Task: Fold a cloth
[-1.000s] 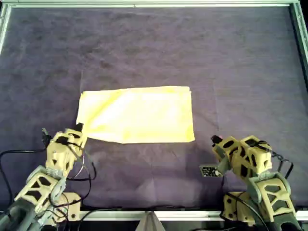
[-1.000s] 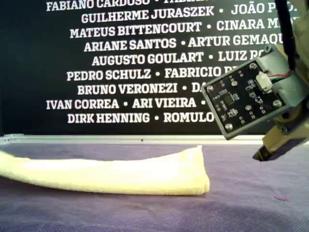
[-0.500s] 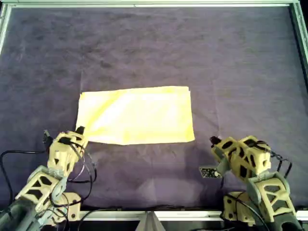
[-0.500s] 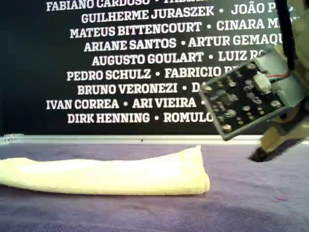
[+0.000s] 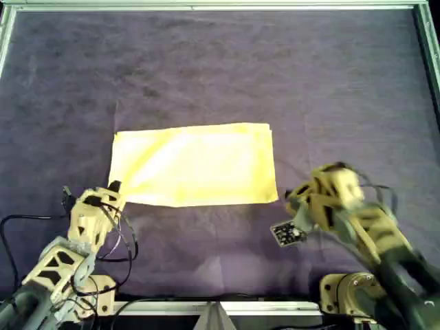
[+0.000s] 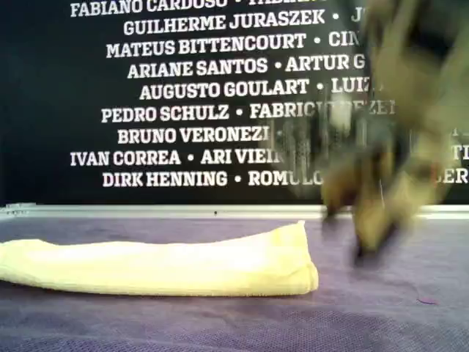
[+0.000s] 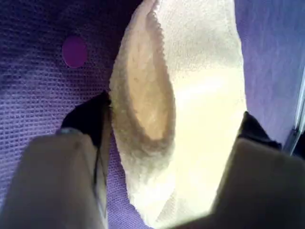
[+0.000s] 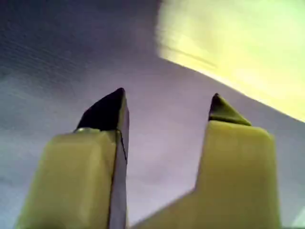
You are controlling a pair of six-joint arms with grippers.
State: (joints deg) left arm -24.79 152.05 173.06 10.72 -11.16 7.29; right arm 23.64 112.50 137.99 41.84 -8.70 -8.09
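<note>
The pale yellow cloth (image 5: 196,165) lies folded into a flat rectangle on the mat, long side across the overhead view; from the exterior view it is a low, thick strip (image 6: 161,265). My left gripper (image 5: 112,188) stands open at the cloth's near left corner in the overhead view. In the left wrist view (image 7: 174,129) the looped cloth edge (image 7: 143,100) lies between its spread fingers. My right gripper (image 5: 291,197), motion-blurred, is just off the cloth's near right corner. It is open (image 8: 167,102) over bare mat, with the cloth (image 8: 238,47) ahead of it.
A dark purple felt mat (image 5: 220,62) covers the whole work surface inside a metal frame (image 5: 206,7). A black banner with white names (image 6: 183,88) stands behind the table in the exterior view. Cables trail beside the left arm's base (image 5: 124,247).
The right arm has swung up and toward the cloth's near right corner and is now blurred. The cloth's end at the exterior view's left has settled onto the mat. The left gripper has barely moved.
</note>
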